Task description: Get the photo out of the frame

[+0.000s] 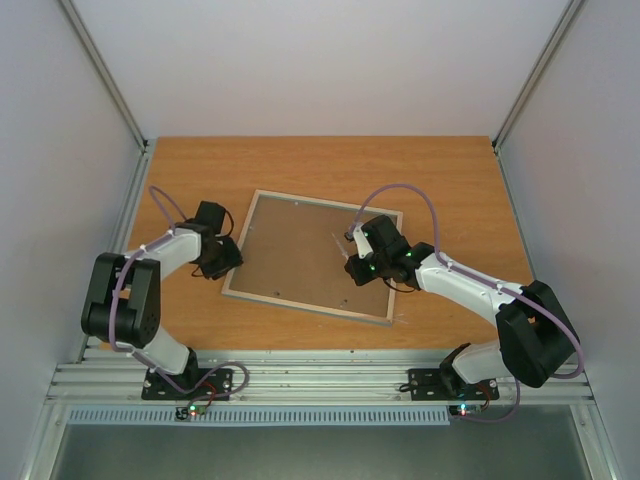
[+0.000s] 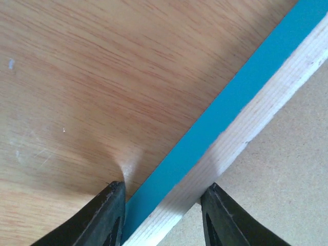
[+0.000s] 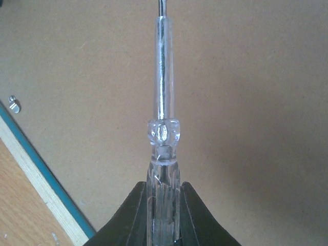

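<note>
The frame (image 1: 300,302) lies face down on the table, its brown backing board (image 1: 300,250) facing up. The photo is hidden beneath the board. My left gripper (image 1: 228,262) is at the frame's left rail. In the left wrist view its jaws (image 2: 163,197) straddle that rail (image 2: 230,118), one finger against the turquoise outer side and the other against the pale wood inner edge. My right gripper (image 1: 352,262) hovers over the board near its right side. It is shut (image 3: 163,205) on a clear-handled screwdriver (image 3: 163,102) that points away over the board (image 3: 246,102).
A small metal turn clip (image 3: 14,104) sits on the board beside the frame's rail (image 3: 36,169). The wooden table (image 1: 200,170) is enclosed by white walls on three sides. An aluminium rail (image 1: 320,380) runs along the near edge, carrying both arm bases.
</note>
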Controlling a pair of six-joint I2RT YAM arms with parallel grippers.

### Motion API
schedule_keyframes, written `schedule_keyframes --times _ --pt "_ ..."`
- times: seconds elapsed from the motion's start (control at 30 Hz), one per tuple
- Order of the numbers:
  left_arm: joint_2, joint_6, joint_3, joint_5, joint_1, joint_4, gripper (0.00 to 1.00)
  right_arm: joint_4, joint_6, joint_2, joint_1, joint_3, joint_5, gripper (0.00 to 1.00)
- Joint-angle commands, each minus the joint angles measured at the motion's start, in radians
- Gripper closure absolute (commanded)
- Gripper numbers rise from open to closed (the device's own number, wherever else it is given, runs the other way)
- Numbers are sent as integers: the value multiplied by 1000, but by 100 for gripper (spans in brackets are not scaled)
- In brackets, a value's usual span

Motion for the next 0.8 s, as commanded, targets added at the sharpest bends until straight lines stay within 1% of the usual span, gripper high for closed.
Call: schedule_keyframes --times 0.0,0.1,0.37,0.57,0.77 --pt "-21 -36 -28 -13 0 -31 59 -6 -2 -6 -6 23 -16 99" --pt "-35 -33 -53 2 -19 -30 59 -6 -2 -6 -5 24 -19 99" --pt "-82 -32 -103 -16 -131 -69 63 -19 -5 -2 -5 31 -34 99" --pt "-159 -78 -150 -21 -208 -89 63 -34 -11 17 -3 43 -77 99" --pt "-193 -137 -181 5 -293 -54 63 -74 -22 44 0 77 -79 99"
